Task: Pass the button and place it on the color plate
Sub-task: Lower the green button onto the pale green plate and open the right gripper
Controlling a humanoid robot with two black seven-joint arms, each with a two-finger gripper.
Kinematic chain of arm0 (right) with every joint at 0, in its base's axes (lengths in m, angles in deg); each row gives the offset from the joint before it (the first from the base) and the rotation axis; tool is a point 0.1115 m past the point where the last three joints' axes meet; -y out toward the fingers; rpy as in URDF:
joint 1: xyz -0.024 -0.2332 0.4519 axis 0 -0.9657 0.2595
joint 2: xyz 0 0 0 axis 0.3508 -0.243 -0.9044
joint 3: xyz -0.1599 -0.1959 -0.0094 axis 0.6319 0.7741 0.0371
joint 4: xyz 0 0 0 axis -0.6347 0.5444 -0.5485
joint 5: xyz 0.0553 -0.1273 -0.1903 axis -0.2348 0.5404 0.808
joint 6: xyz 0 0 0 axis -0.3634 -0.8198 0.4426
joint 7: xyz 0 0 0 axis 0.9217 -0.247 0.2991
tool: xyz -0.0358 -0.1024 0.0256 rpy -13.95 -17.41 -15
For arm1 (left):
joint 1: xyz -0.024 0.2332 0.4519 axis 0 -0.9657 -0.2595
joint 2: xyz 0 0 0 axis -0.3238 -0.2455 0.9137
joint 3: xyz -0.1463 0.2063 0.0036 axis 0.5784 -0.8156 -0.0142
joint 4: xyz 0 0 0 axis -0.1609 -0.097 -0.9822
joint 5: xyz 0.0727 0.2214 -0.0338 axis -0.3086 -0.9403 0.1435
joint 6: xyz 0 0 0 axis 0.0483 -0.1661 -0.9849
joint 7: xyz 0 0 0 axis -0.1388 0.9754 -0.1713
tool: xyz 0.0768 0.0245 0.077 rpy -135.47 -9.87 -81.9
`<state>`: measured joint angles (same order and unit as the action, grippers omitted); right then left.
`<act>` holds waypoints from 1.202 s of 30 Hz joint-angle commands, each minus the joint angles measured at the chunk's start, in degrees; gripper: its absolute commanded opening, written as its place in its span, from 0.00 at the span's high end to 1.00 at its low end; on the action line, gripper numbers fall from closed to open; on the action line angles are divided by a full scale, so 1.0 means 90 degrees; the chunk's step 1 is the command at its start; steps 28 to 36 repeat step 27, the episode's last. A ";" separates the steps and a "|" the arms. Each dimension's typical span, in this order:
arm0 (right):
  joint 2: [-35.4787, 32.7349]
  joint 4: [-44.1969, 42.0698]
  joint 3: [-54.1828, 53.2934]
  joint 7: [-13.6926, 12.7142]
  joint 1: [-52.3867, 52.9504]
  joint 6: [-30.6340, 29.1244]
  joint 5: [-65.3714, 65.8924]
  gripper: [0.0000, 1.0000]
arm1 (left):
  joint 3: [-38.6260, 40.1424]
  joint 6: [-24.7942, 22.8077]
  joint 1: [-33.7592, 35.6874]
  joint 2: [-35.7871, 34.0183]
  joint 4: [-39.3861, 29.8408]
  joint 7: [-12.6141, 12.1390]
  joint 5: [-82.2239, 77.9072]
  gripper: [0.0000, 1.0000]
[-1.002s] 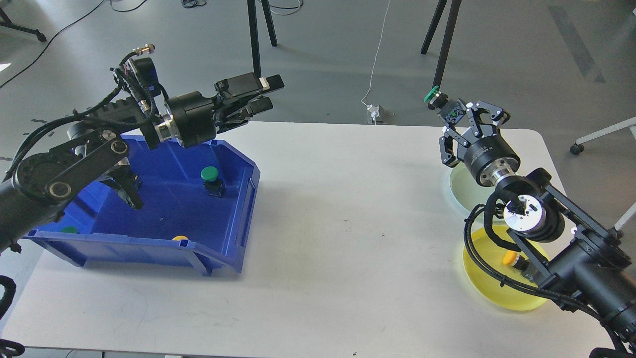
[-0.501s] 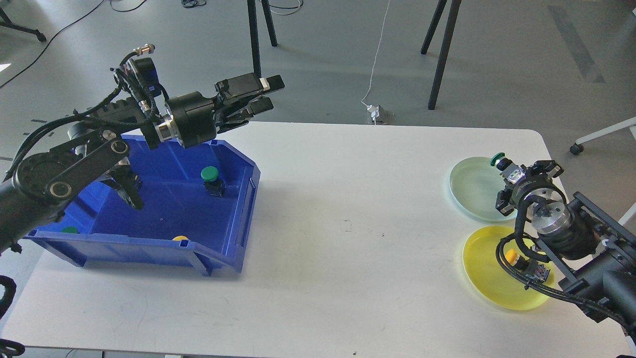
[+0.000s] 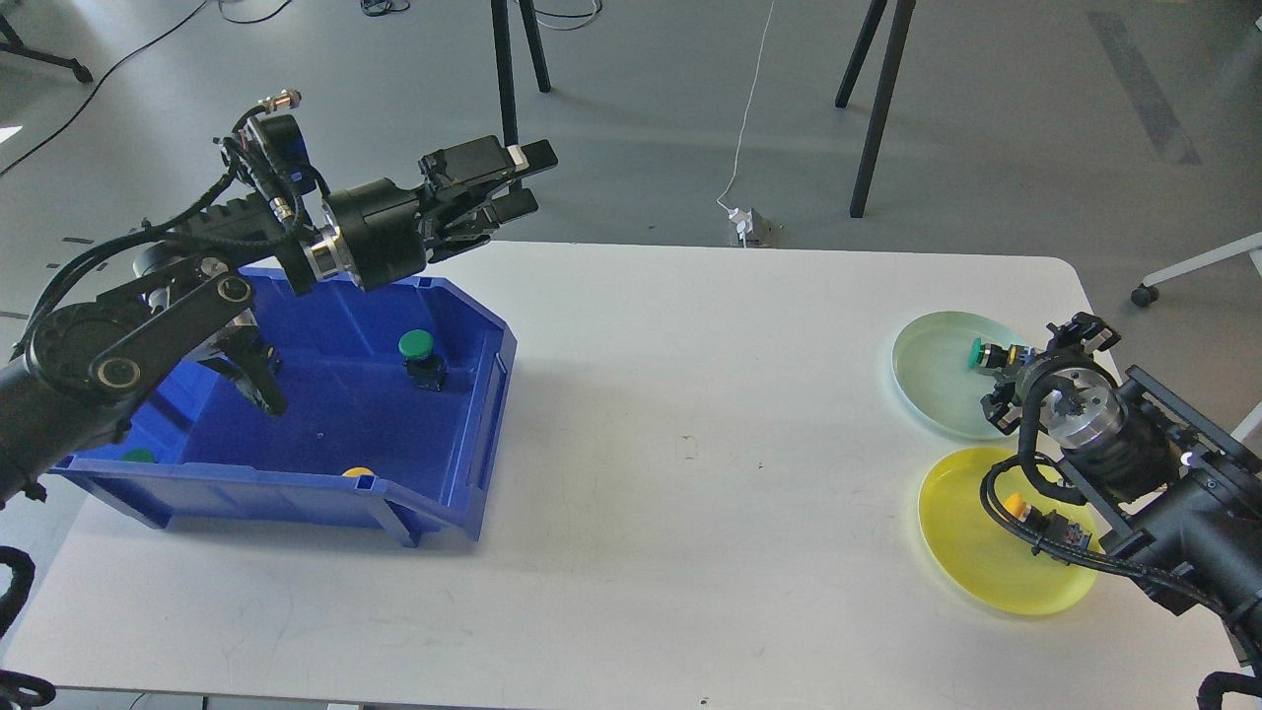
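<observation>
My right gripper is at the right edge of the pale green plate and is open, having let go of a green-capped button. The button lies on its side, low over the plate or touching it; I cannot tell which. The yellow plate in front of it holds a yellow-capped button, partly behind my arm's cables. My left gripper is open and empty, raised above the far corner of the blue bin.
The blue bin holds a green button near its right end, another green one at its front left, and a yellow one behind its front wall. Stand legs rise beyond the table's far edge.
My right gripper came down and toward me with the green button, from high above the far right corner to the pale green plate. My left gripper shifted only slightly.
</observation>
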<state>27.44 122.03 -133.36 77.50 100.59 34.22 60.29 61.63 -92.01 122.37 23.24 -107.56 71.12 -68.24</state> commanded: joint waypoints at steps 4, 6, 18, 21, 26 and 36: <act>-0.0127 0.0868 0.0103 -0.0210 0.0136 -0.0219 0.0114 0.02 | 0.0033 0.0000 0.0056 0.0232 0.0442 0.0001 0.1447 0.11; -0.0185 0.0888 0.0133 -0.0210 0.0243 -0.1494 0.0191 0.02 | 0.0043 0.0000 0.0095 0.0183 0.0520 0.0001 0.2101 0.09; -0.0313 0.0478 0.0133 0.0219 0.0878 -0.6223 0.0358 0.02 | 0.0472 0.0000 -0.0275 0.0125 0.1780 0.0001 0.4192 0.02; -0.0283 0.0508 0.0133 0.0219 0.1034 -0.6223 0.0348 0.02 | 0.0472 0.0000 -0.0373 0.0095 0.1829 0.0001 0.4506 0.01; -0.0293 0.0439 0.0123 0.0210 0.1239 -0.6223 0.0348 0.02 | 0.0472 0.0000 -0.0364 0.0066 0.1829 0.0001 0.4516 0.01; -0.0293 0.0439 0.0114 0.0210 0.1278 -0.6223 0.0338 0.02 | 0.0472 0.0000 -0.0364 0.0076 0.1829 0.0001 0.4507 0.01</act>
